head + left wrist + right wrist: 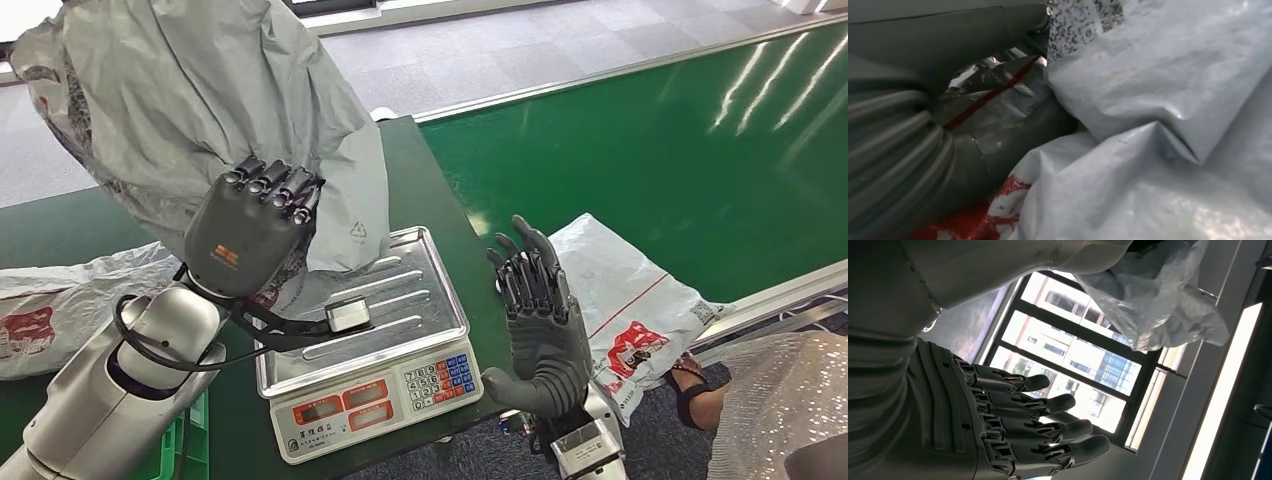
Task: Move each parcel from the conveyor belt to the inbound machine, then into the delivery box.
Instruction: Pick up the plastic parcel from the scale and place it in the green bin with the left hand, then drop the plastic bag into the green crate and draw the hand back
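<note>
Head view showed the left hand (255,225) gripping the grey parcel (190,95) lifted above the scale (415,262) — hanging lengthwise over its pan — while the right hand (540,320) stood empty, fingers spread.

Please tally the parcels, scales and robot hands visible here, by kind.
Parcels: 3 (grey parcel, white parcel, white parcel at left)
Scale: 1
Robot hands: 2 (left robot hand, right robot hand)
Total: 6
</note>
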Controlling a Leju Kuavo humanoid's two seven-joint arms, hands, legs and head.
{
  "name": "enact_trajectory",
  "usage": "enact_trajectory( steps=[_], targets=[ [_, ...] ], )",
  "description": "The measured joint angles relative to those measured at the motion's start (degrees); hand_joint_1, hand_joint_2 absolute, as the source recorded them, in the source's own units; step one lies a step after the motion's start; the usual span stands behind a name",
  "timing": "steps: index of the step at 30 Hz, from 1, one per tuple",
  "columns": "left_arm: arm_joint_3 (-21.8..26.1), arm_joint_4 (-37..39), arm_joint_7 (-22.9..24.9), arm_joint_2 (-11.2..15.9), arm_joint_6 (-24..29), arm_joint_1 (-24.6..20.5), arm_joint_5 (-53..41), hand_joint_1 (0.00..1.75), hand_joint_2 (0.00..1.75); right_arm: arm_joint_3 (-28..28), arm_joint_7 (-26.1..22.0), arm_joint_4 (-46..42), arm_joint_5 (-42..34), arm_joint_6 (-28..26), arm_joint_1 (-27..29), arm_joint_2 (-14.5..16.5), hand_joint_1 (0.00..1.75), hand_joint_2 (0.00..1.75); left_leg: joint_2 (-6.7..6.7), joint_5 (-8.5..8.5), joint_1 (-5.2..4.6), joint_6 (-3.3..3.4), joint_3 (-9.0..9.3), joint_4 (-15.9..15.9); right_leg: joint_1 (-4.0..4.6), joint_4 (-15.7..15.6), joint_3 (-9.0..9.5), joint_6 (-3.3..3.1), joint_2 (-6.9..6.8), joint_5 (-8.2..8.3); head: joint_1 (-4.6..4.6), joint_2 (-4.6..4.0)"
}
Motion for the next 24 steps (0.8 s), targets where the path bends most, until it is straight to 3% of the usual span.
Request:
enact_trajectory(
  steps=[5, 15, 19, 24],
  targets=[
    [0.49, -0.55, 1.99, 1.53, 3.21, 0.6, -0.1, 1.75, 1.75, 0.0, 0.01, -0.37, -0.1, -0.62, 0.32, -0.05, 0.0, 1.75, 0.0, 0.03, 0.0, 0.0, 0.0, 0.0, 0.0, 0.0, 0.01, 0.0, -0.02, 0.01, 0.01, -0.01],
    [2.32, 3.19, 4.45, 5.41, 0.46, 0.85, -0.11, 1.75, 1.75, 0.0, -0.2, -0.52, -0.93, -1.88, 0.75, -0.86, 0.0, 1.75, 0.01, 0.06, 0.0, -0.01, 0.02, 0.0, 0.01, 0.0, -0.01, 0.0, 0.01, 0.03, 0.0, -0.01],
    [7.12, 7.58, 2.95, 7.0, -1.72, 1.67, -0.11, 1.75, 1.75, 0.0, -0.69, -0.52, -1.95, -2.11, 1.25, -1.81, 0.0, 1.75, 0.05, 0.06, 0.01, -0.01, 0.0, -0.01, 0.02, 0.01, -0.04, 0.0, 0.07, 0.02, 0.01, -0.01],
    [14.96, 14.88, 0.57, 8.57, -0.71, 3.91, -0.11, 1.75, 1.75, 0.0, -1.58, -0.52, -2.48, -2.4, 2.23, -2.5, 0.0, 1.75, 0.1, 0.06, 0.02, -0.02, 0.0, -0.03, 0.02, 0.01, -0.07, -0.01, 0.14, 0.02, -0.01, 0.0]
  ],
)
